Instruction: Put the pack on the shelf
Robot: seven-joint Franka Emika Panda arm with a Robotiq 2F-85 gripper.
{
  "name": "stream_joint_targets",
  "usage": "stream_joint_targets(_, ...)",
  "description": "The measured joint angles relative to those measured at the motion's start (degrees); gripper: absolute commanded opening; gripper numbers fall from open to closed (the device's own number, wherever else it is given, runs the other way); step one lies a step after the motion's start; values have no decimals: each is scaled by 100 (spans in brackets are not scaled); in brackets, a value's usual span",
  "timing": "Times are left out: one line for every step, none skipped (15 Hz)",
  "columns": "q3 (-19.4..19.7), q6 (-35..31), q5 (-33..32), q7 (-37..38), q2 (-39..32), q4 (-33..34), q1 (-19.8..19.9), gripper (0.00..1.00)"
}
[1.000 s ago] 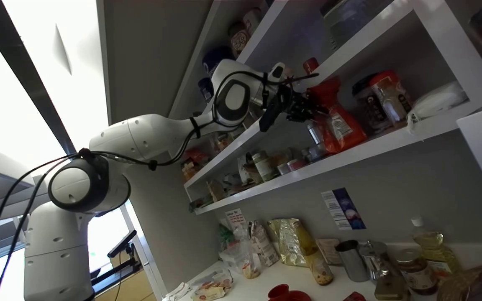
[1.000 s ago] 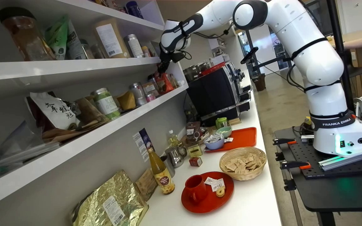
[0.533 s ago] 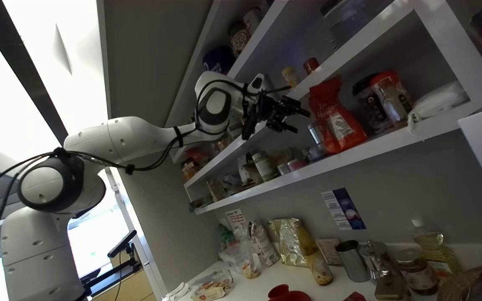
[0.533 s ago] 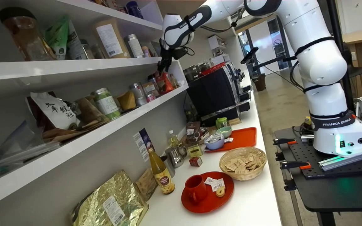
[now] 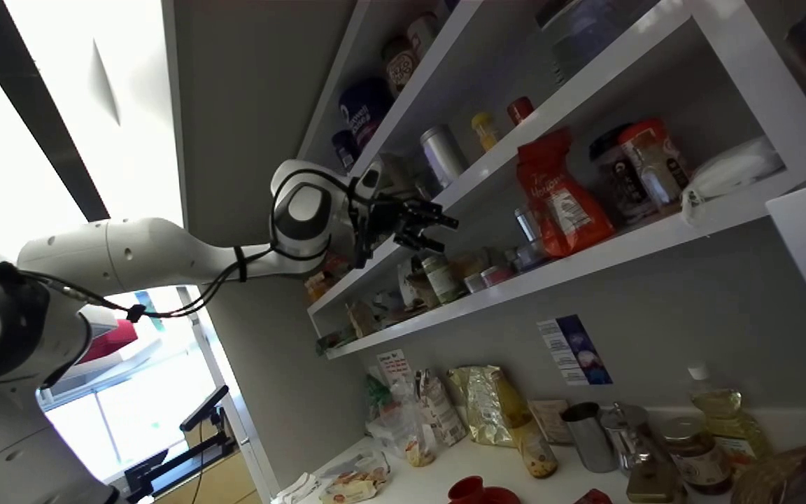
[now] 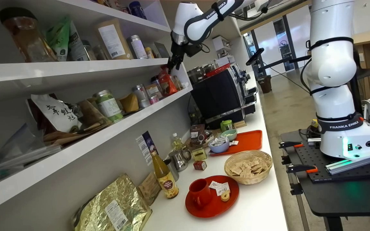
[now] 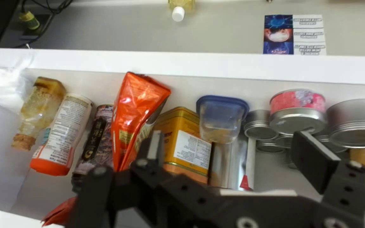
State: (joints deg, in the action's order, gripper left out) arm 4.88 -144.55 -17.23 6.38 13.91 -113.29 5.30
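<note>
The pack (image 5: 567, 199), a tall red pouch with pale print, stands on the shelf (image 5: 459, 306), the long white lowest board. Its narrow top reaches up to the front of the board above. Apart from it, out in front of the shelves, my gripper (image 5: 448, 236) hangs open with nothing between its fingers. From the wrist, the pack (image 7: 135, 114) lies left of the gripper (image 7: 230, 136), and the near finger and linkage hide part of it. An exterior view has the gripper (image 6: 173, 67) overlapping the upper edge of the pack (image 6: 168, 84).
A yellow tin (image 7: 185, 142), a blue-lidded tub (image 7: 222, 117) and several round tins (image 7: 298, 109) share the shelf with the pack. Another white board (image 6: 75, 70) runs above. Below stretches a counter with a red plate (image 6: 185, 205) and a bottle (image 6: 165, 176).
A second ago the gripper was at the pack's upper part. It has opened, let go and drawn back away from the shelves, while the pack has stayed standing in its place.
</note>
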Motion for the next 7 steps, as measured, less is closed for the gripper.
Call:
stream_joint_targets(-100, -11, -50, 123, 259, -314, 15, 100)
stream_joint_targets(-212, -56, -93, 212, 540, -663, 34, 100)
stream_joint_targets(-317, -124, -108, 277, 799, -988, 52, 100)
stream_joint_targets(-416, -246, -108, 351, 1071, -1330, 56, 100)
stream_joint_targets(-509, -398, -101, 391, 1336, -1666, 52, 100)
stream_joint_targets(-584, -509, -100, 423, 1586, -1974, 51, 100)
stream_joint_targets(-624, -553, -100, 446, 1769, -2182, 51, 100)
